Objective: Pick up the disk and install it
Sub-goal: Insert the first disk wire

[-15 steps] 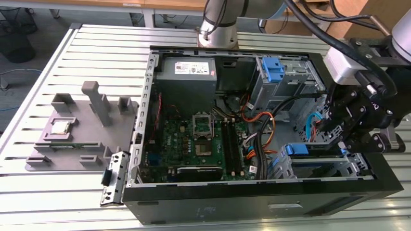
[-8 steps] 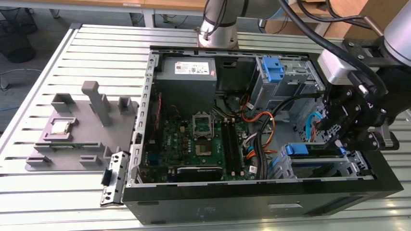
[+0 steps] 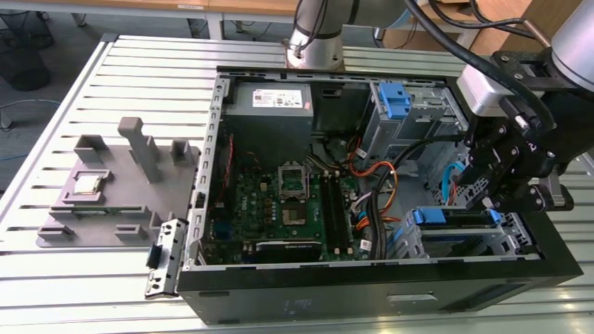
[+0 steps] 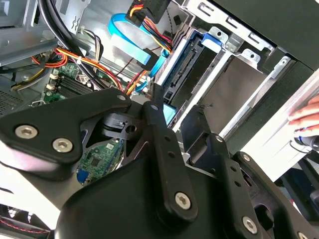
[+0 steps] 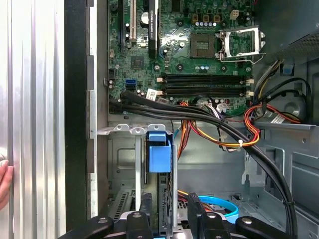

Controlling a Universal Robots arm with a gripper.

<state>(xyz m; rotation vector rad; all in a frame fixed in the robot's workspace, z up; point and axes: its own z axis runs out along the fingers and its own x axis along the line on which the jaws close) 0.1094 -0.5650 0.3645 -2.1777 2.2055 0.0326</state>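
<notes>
Disk [image 5: 158,153] is down in the drive cage [image 5: 124,154] at the exterior view's right end of the open case [image 3: 371,296]. It's standing on edge in its slot, with the blue bracket tab poking out at the cage mouth. So the pick-up part looks done and this is the install step, pretty far along I'd say. Whether it's seated all the way home I honestly can't tell.

The gripper [image 5: 169,204] hangs right over the disk's outer edge, lined up with the slot. I can't tell if it's clamped on the bracket or has let go.

If it needs a final push, that calls for a dead-straight shove along the slot with no twisting, since the cage walls sit tight on both sides. The black cable bundle [image 5: 199,117] and the light blue data cable [image 5: 219,204] run just beside the cage, so anything moving there has to stay clear of them.

Also, a hand [image 5: 4,185] rests on the slatted surface [image 5: 35,99] outside the case, well apart from the gripper.
</notes>
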